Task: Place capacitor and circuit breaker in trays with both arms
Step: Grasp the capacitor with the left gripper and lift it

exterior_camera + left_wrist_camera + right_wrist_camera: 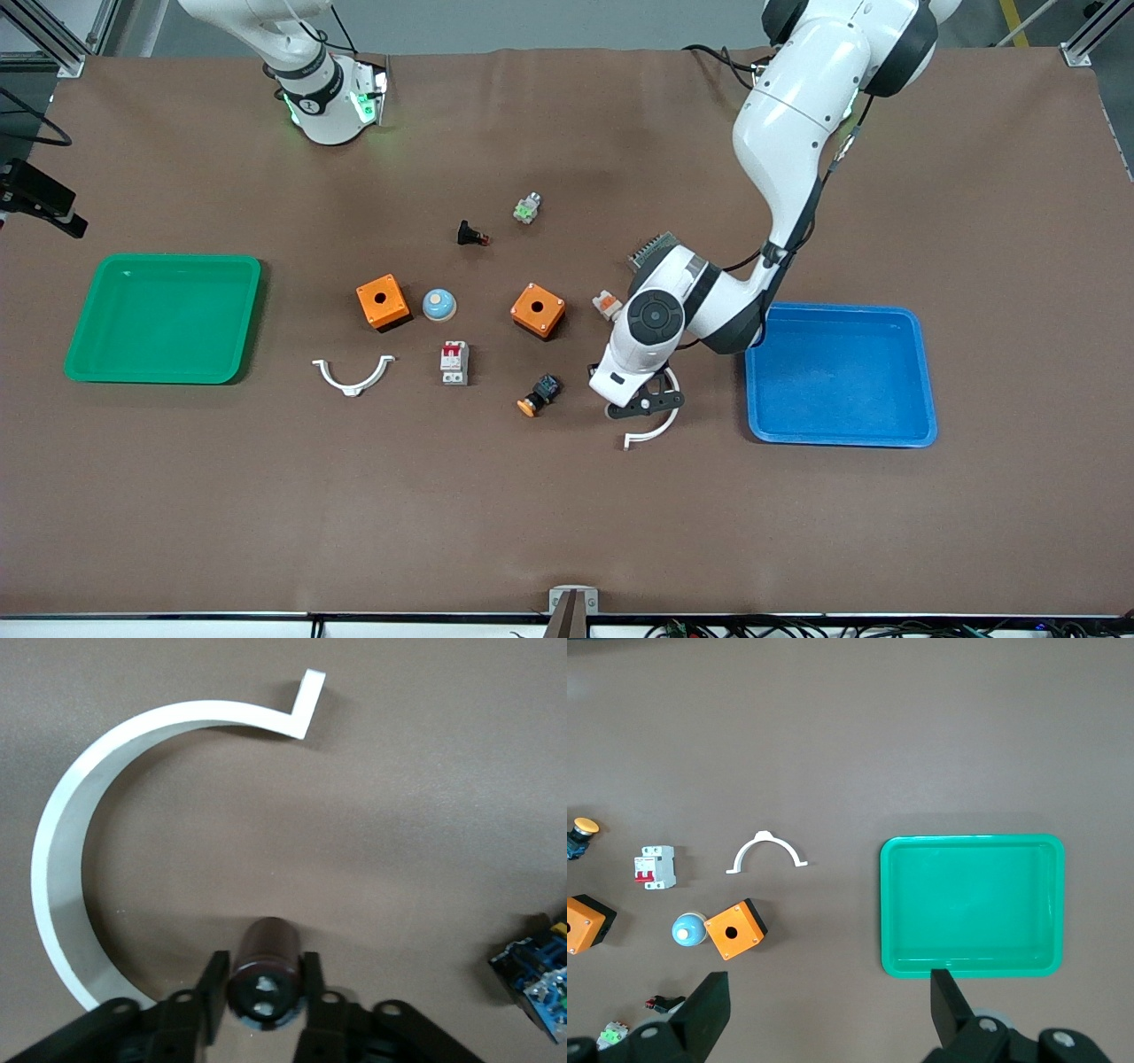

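The capacitor, a tiny dark cylinder with two pale marks on top, stands on the table inside the curve of a white bracket. My left gripper is low at the table with a finger pressed on each side of the capacitor. The circuit breaker, white-grey with red levers, lies near the table's middle, free of both grippers; it also shows in the right wrist view. My right gripper is open and empty, held high near its base, where the arm waits.
A green tray lies at the right arm's end and a blue tray beside the left gripper. Two orange boxes, a blue dome, an orange-capped push button and a second white bracket surround the circuit breaker.
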